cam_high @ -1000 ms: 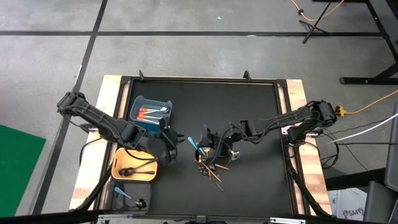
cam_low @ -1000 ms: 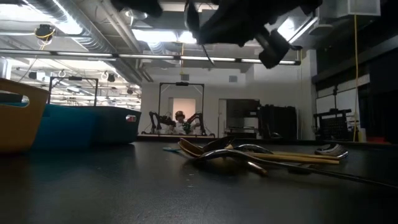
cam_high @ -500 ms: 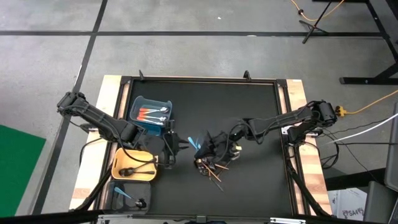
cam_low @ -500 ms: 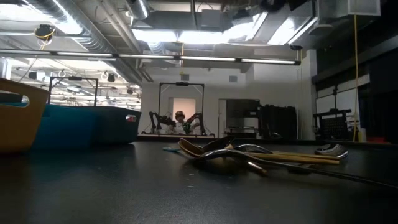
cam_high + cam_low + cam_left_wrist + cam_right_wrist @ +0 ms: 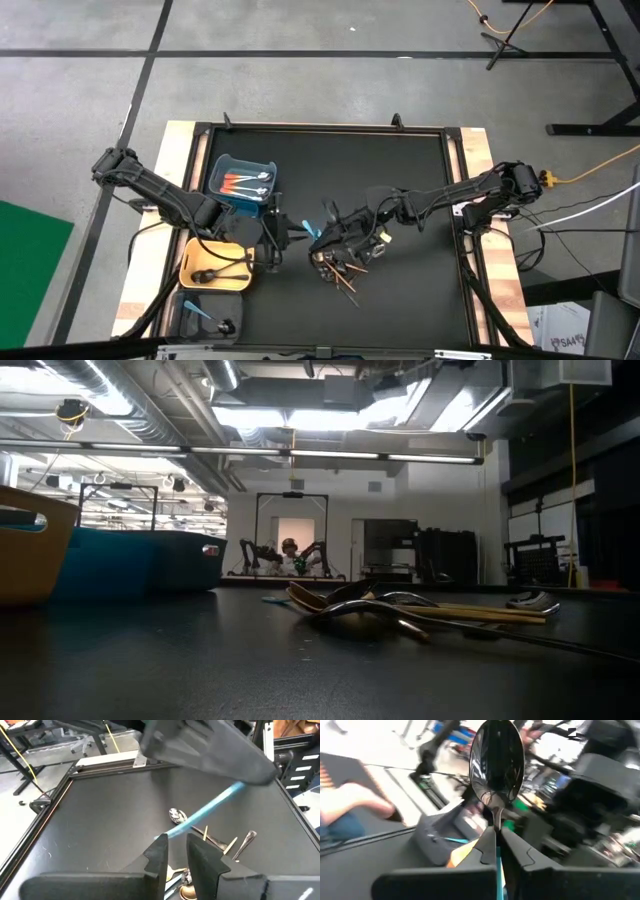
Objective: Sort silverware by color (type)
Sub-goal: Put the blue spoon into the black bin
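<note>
One camera hangs high overhead, looking straight down on the whole black table [image 5: 400, 180], both arms and the grey floor around it. A second sits at table-top height, facing level across the table into the room behind, close to the heap of silverware [image 5: 400, 615]. Each wrist camera peers forward past its own gripper. The overhead, low and left wrist views share that heap.

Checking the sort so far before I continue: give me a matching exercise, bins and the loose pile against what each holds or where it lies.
1. blue bin
2. yellow bin
3. grey bin
4. loose pile

A. black pieces
B. orange-handled pieces
C. on the black mat, in no bin
D. light blue piece

Pairs: 1-B, 2-A, 3-D, 4-C.
</note>
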`<state>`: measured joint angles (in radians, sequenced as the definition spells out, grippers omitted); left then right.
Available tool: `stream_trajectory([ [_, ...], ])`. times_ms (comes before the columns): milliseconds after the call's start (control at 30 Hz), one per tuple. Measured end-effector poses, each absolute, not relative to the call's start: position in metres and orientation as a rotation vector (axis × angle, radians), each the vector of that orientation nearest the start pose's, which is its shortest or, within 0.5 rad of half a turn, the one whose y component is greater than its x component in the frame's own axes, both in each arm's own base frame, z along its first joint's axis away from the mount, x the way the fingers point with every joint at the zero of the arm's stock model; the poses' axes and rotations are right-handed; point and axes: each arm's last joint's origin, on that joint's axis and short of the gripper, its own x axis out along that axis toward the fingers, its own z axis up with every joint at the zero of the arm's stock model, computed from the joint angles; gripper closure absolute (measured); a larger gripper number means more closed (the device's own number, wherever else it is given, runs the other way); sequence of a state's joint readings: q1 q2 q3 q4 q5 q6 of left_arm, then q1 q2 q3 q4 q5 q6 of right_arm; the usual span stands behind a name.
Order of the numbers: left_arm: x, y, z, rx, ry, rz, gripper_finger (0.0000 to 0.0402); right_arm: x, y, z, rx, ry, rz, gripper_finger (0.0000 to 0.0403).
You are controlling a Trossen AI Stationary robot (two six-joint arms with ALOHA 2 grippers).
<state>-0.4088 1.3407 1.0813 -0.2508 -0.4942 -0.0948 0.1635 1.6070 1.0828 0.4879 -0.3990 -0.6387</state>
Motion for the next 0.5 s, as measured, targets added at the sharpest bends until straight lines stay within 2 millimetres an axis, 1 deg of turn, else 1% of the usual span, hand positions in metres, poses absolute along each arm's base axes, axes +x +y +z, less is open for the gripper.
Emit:
stream_trajectory([
  [67,0.275,-0.104,0.31,0.128,0.453,0.105,0.0337,0.36,0.069,0.296,-0.592,-0.141,0.49,0.0403],
  [200,0.275,-0.103,0.311,0.128,0.445,0.122,0.0337,0.362,0.064,0.298,-0.558,-0.095,0.298,0.0403],
  [300,0.275,-0.101,0.311,0.139,0.433,0.193,0.0337,0.363,0.061,0.297,-0.526,-0.057,0.183,0.0403],
  [500,0.275,-0.097,0.314,0.16,0.388,0.351,0.0337,0.364,0.057,0.297,-0.519,-0.02,0.048,0.0403],
])
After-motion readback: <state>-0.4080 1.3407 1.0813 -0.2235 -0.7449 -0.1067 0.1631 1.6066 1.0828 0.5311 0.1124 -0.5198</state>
